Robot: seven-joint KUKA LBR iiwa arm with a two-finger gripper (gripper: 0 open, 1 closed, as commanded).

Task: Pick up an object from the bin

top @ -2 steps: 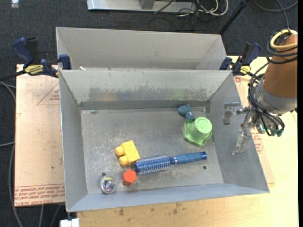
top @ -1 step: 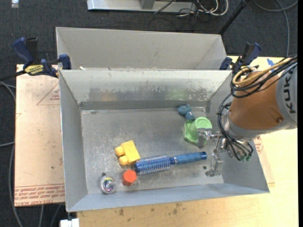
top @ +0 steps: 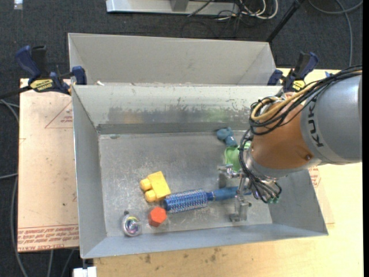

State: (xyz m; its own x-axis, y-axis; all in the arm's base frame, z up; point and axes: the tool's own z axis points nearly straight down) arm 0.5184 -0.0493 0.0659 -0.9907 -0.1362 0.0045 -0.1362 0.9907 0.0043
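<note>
Well, we're looking down into the grey bin [top: 86, 172], and everything we can see lies on its floor, so the pick is not done yet. The arm [top: 340, 120] reaches in from the right of the frame, its orange wrist cover [top: 279, 146] low over the right part of the bin. Below it the hand [top: 233, 195] is down at floor level. It looks open to us, with one finger on each side of the handle end of the blue hairbrush [top: 187, 201], which lies flat along the lower middle. We'd judge the brush to be the target: the approach is made, while closing and lifting are left. Left of the brush rests the yellow block [top: 154, 186]. Above the hand sit a green piece [top: 232, 154] and a blue piece [top: 225, 135]. Then come the orange cap [top: 157, 216] and the small shiny ball [top: 131, 226] at lower left.
</note>
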